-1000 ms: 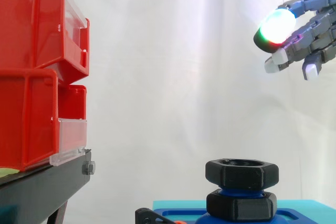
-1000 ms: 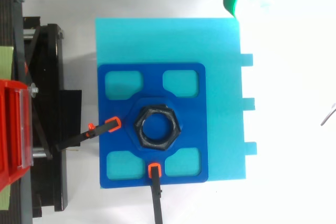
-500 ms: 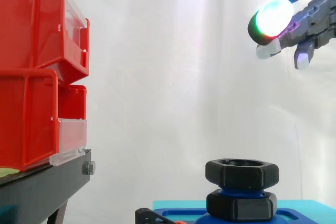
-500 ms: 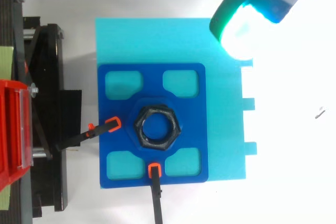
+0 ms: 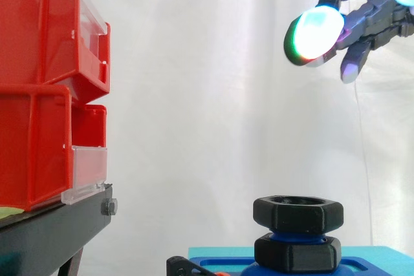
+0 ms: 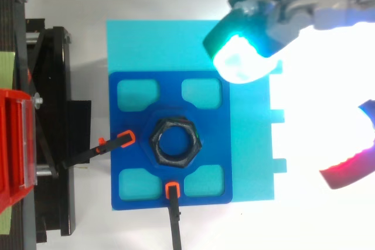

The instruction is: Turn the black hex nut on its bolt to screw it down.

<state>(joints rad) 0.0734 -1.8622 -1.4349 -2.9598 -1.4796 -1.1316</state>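
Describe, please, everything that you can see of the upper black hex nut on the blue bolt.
The upper black hex nut is matte black and looks like plastic. It has six flat sides and a round open bore, seen from above. It sits level on the blue bolt, and a strip of blue shows between it and the second black nut below. Nothing else touches it. The hand hangs high above, to its right, with open fingers.

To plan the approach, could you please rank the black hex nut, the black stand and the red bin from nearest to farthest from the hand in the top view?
1. Black hex nut: centre of the blue plate, below and left of the hand.
2. Black stand: left of the plate.
3. Red bin: far left edge.
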